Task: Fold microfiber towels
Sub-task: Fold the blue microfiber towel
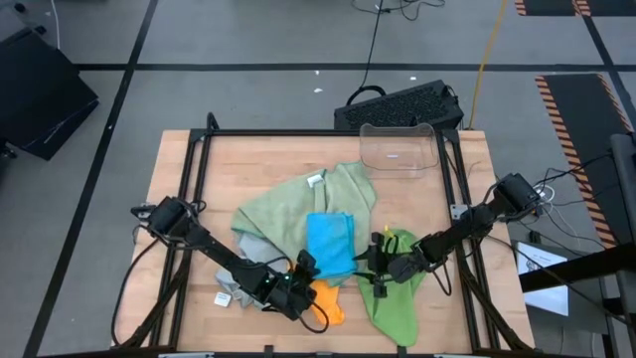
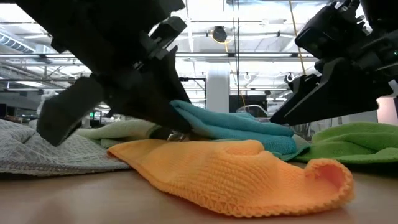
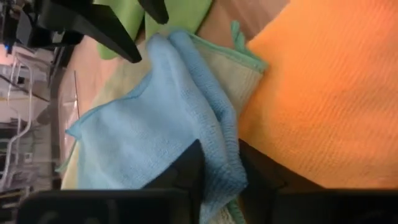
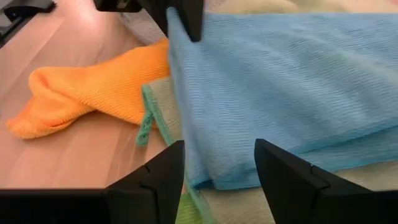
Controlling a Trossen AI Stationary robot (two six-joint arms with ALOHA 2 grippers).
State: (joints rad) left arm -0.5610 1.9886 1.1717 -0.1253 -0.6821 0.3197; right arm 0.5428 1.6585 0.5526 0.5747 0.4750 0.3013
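Note:
A folded bright blue towel (image 1: 329,246) lies on a spread sage green towel (image 1: 313,199), mid-table. Beside it lie an orange towel (image 1: 330,301) near the front edge, a lime green towel (image 1: 397,290) to the right and a grey towel (image 1: 254,249) to the left. My left gripper (image 1: 306,267) is at the blue towel's near left corner and shut on it. At the towel's near right corner my right gripper (image 1: 374,261) stands open, its fingers (image 4: 163,174) either side of the corner (image 4: 217,171). My left gripper pinches the blue towel's near left corner (image 3: 221,163) between its two fingers, over a folded edge of several layers. The fingers slant down from the table's near left. The towel stays lying on the sage green towel. I cannot tell whether my right gripper's open fingers touch the blue towel.
A clear plastic bin (image 1: 399,149) stands at the table's far edge, with a black case (image 1: 397,104) on the floor behind it. A small white tag (image 1: 223,297) lies on the bare wood near the left arm.

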